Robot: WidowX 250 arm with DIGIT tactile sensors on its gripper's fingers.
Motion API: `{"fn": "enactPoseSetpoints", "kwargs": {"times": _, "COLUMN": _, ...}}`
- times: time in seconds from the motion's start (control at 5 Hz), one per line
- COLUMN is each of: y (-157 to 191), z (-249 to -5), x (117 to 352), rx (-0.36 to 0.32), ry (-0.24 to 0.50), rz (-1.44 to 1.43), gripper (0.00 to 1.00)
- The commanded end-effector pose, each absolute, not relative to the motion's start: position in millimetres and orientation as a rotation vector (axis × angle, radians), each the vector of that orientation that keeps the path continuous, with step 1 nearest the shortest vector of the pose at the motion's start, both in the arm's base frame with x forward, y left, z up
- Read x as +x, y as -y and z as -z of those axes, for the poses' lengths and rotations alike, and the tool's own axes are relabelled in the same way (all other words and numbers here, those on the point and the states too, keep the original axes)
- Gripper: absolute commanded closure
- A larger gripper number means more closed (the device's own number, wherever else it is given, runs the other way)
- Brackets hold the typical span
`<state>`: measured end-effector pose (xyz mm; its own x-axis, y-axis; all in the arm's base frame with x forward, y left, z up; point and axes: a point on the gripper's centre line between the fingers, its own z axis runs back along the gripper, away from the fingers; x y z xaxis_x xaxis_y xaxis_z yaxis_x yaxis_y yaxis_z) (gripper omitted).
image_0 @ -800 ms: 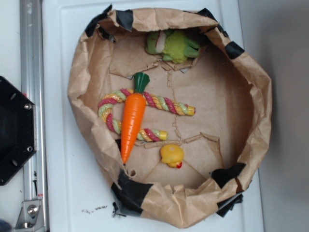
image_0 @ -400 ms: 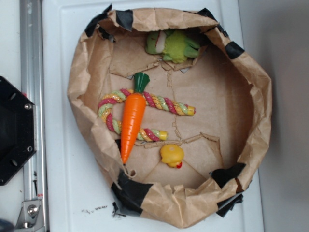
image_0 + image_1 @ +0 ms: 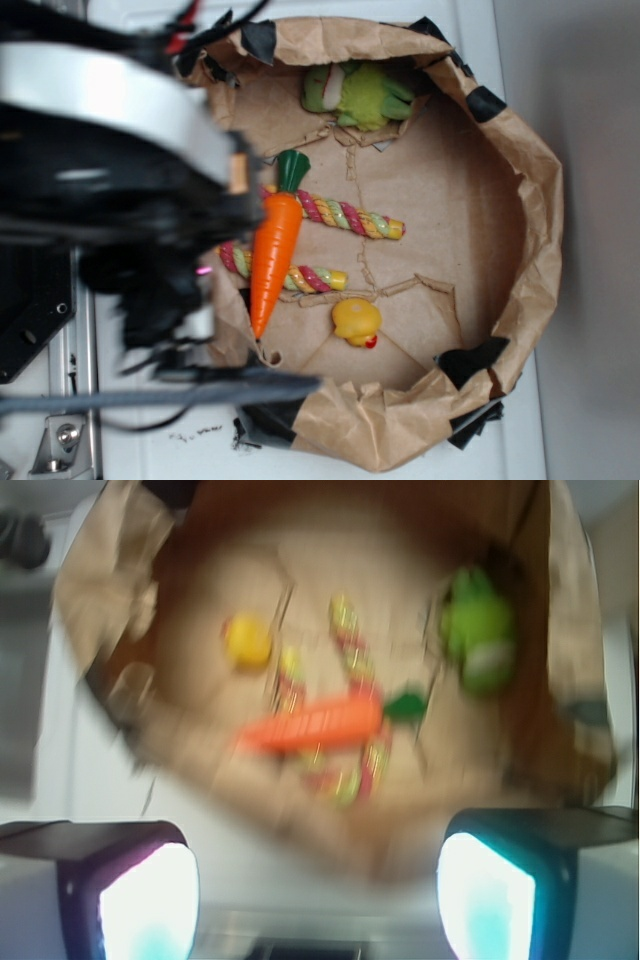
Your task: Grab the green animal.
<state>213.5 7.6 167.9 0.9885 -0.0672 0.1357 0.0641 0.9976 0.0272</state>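
The green animal (image 3: 358, 94) lies at twelve o'clock inside the brown paper ring (image 3: 535, 200), tucked tight against the crumpled wall, whose rim folds partly over it. That overhang is the chief hazard: fingers (image 3: 150, 900) descending there could catch the paper and drag or crush the wall instead of closing on the plush. In the wrist view they stand wide apart, holding nothing, with the toy (image 3: 478, 630) off at about one o'clock, so the approach is not yet lined up. The orange carrot (image 3: 273, 255) and rope toy (image 3: 345, 215) lie between arm (image 3: 110, 170) and target; a low sweep could knock them. The yellow duck (image 3: 356, 322) sits at six o'clock, well clear. Both views are motion-blurred.
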Motion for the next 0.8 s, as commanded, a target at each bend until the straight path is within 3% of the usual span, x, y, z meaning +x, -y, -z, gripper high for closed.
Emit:
{"fn": "enactPoseSetpoints", "kwargs": {"times": 0.0, "y": -33, "z": -138, "x": 264, "rx": 0.085, "ry": 0.200, "rz": 0.133, "gripper": 0.00}}
{"fn": "enactPoseSetpoints", "kwargs": {"times": 0.2, "y": -32, "z": -114, "x": 273, "rx": 0.200, "ry": 0.239, "rz": 0.256, "gripper": 0.00}}
{"fn": "enactPoseSetpoints", "kwargs": {"times": 0.6, "y": -66, "z": -103, "x": 294, "rx": 0.271, "ry": 0.263, "rz": 0.293, "gripper": 0.00}}
